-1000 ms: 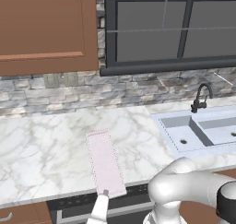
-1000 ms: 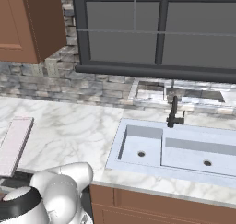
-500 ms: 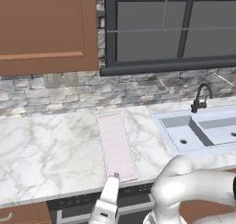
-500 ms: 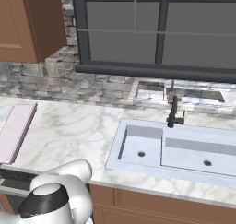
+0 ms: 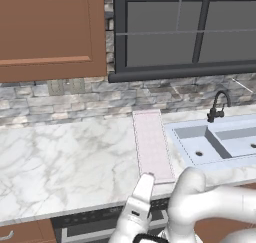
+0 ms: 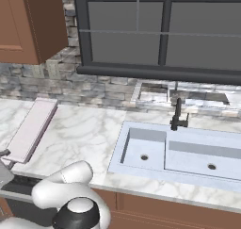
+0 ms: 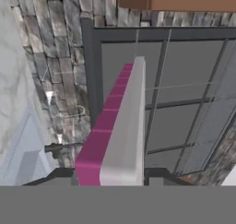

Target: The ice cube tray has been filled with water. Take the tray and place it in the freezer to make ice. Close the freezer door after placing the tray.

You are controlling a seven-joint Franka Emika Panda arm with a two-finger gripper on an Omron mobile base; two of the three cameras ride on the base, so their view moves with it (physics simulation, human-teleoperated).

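Right, you've got the hand (image 5: 146,179) pinched on the near end of the ice cube tray (image 5: 152,146), lifted above the marble surface (image 5: 65,162) just left of the sink (image 5: 220,142), so next swing round to the freezer, keeping it level.

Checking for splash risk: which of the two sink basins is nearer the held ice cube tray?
The basin on the arm's left, away from the faucet; it lies right beside the ice cube tray, the other basin beyond it.
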